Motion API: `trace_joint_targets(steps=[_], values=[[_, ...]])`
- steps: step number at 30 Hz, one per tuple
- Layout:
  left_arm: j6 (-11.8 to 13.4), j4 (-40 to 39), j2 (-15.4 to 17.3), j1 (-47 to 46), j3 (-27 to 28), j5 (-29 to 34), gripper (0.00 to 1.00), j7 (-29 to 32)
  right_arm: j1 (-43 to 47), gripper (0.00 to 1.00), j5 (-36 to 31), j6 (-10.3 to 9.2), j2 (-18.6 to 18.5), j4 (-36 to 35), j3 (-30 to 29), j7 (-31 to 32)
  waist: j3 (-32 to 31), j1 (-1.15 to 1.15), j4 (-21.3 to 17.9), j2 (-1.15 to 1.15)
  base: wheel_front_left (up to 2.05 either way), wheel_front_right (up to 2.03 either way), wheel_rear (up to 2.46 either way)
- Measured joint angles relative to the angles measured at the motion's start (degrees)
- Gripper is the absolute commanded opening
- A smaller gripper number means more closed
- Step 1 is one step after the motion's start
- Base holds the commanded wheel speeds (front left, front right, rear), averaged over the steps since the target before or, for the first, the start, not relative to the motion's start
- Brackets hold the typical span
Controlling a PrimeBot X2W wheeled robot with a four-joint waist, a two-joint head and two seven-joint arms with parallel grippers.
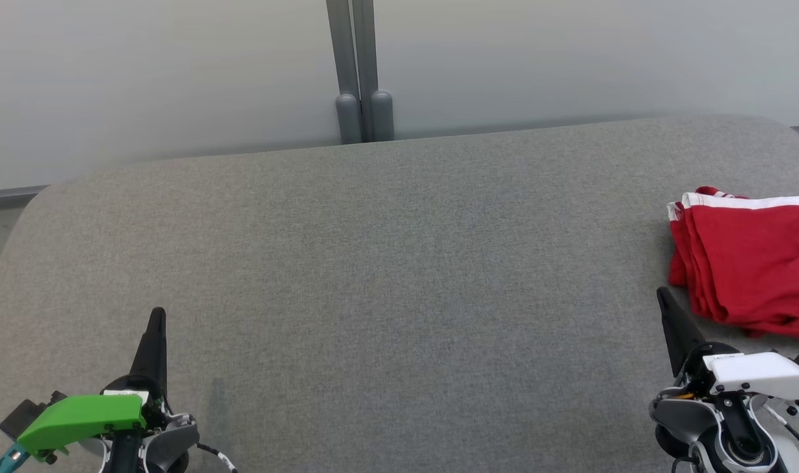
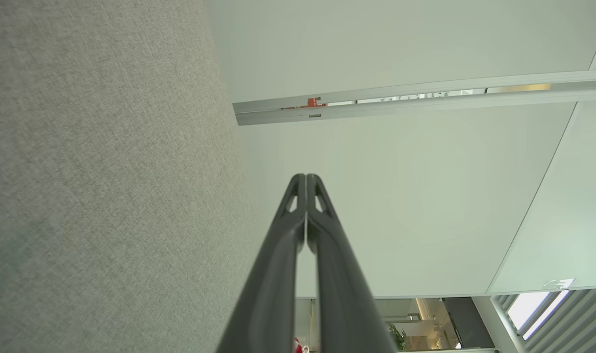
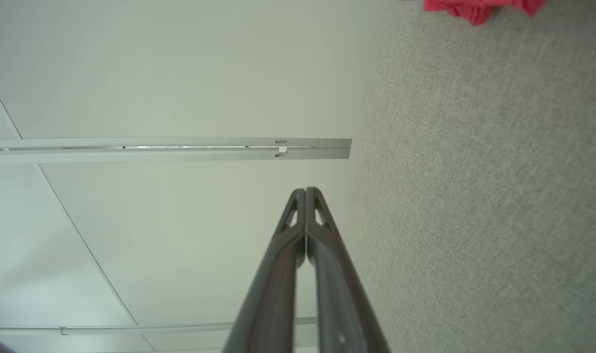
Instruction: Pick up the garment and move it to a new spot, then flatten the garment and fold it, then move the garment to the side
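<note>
**A:** Foreground, head view: left gripper point(image 1: 156, 316) and right gripper point(image 1: 663, 293), each with its jaws pressed together and holding nothing. Where is the garment?

**B:** The red garment point(image 1: 754, 263), white-trimmed, lies folded in a stack on the grey counter point(image 1: 399, 276). The right gripper stands just beside the garment's near corner, apart from it. The left gripper is well apart from the garment, far across the counter.

**A:** Step in hand?

**B:** Judging by the folded stack lying off to one side, the final move to the side looks done. The next move probably calls only for keeping both grippers off the garment. Should the fold need tidying, the right gripper is the nearer.

**A:** Differences between views?

**B:** The head view gives the fold's layered edges and both grippers. The right wrist view catches a blurred red edge of the garment point(image 3: 479, 7) beyond its closed tips. The left wrist view gives counter cloth, pale wall panels point(image 2: 401, 206) and a red speck too small to identify.
</note>
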Motion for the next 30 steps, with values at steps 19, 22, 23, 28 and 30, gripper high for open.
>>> trace_joint_targets(steps=[19, 22, 23, 28, 30], values=[[-0.2, -0.1, 0.0, -0.9, 0.6, -2.9, 0.00, 0.8, -0.7, 0.00, 3.3, 0.00, 0.2, 0.0, -0.1, 0.8, 0.1, 0.00, 0.1, 0.00, 0.00, 0.00, 0.00], [-0.2, -0.1, 0.0, -0.9, 0.7, -2.9, 0.00, 0.8, -0.7, 0.00, 3.3, 0.00, 0.2, 0.0, -0.1, 0.8, 0.1, 0.00, 0.1, 0.00, 0.00, 0.00, 0.00], [-0.2, -0.1, 0.0, -0.9, 0.7, -2.9, 0.00, 0.8, -0.7, 0.00, 3.3, 0.00, 0.2, 0.0, -0.1, 0.8, 0.1, 0.00, 0.1, 0.00, 0.00, 0.00, 0.00], [-0.2, -0.1, 0.0, -0.9, 0.7, -2.9, 0.00, 0.8, -0.7, 0.00, 3.3, 0.00, 0.2, 0.0, -0.1, 0.8, 0.1, 0.00, 0.1, 0.00, 0.00, 0.00, 0.00], [-0.2, -0.1, 0.0, -0.9, 0.7, -2.9, 0.00, 1.0, -0.7, 0.00, 3.3, 0.00, 0.2, 0.0, -0.1, 0.8, 0.1, 0.00, 0.1, 0.00, 0.00, 0.00, 0.00]])
